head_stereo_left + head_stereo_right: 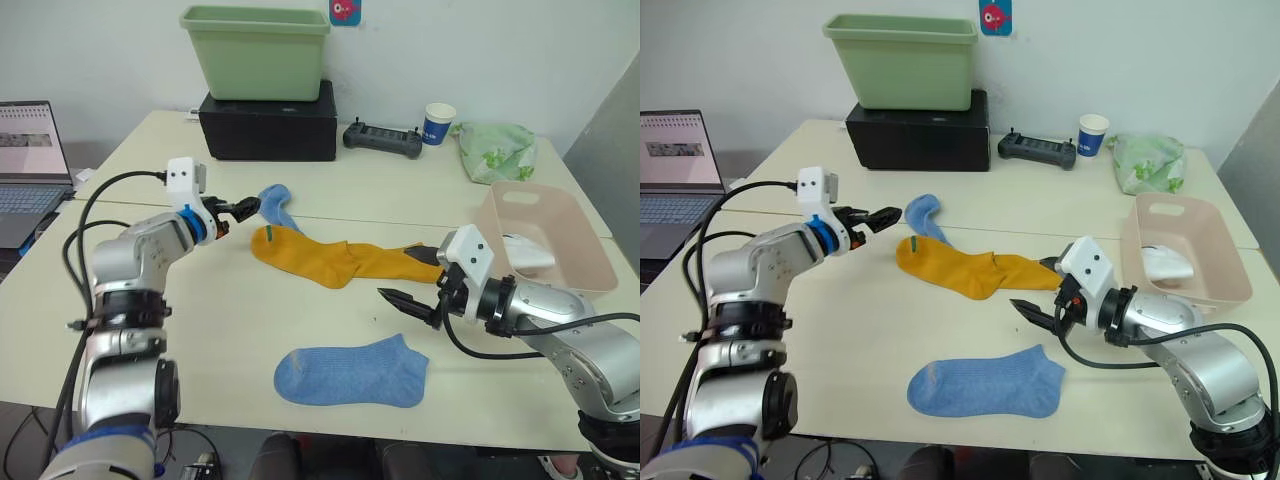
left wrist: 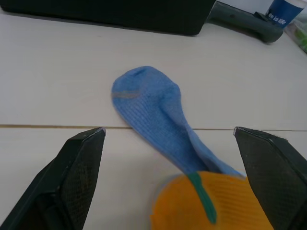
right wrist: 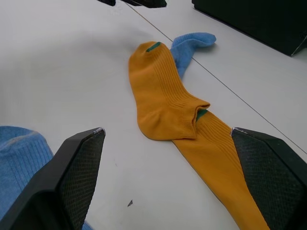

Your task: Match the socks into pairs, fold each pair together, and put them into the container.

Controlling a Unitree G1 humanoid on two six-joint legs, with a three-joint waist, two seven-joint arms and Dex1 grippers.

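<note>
— Pale tables point(image 1: 200, 330) stand together, with a seam running across under the socks. Where are the arms?

— At the left, the left gripper point(image 1: 247, 207) reaches forward with elbow bent, fingers apart, holding nothing. It hovers just beside the far light blue sock point(image 1: 277, 204). The right gripper point(image 1: 405, 300) comes in from the right, pointing left, also spread and empty, near the right end of the yellow socks.

— And the socks?

— 2 mustard-yellow socks point(image 1: 330, 260) lie overlapped in a line at the middle; the far light blue sock goes partly under their left end. A second light blue sock point(image 1: 350, 375) lies flat close to the near edge. The pink basket point(image 1: 590, 255) sits at the right edge, with something white point(image 1: 528, 252) inside.

— Is there room to move?

— Bare tabletop is open between the arms and in front of the left arm. At the back stand a green tub point(image 1: 258, 50) on a black box point(image 1: 268, 122), a controller point(image 1: 382, 138), a paper cup point(image 1: 438, 124) and a green cloth bundle point(image 1: 495, 150). A laptop point(image 1: 30, 165) is at far left.
</note>
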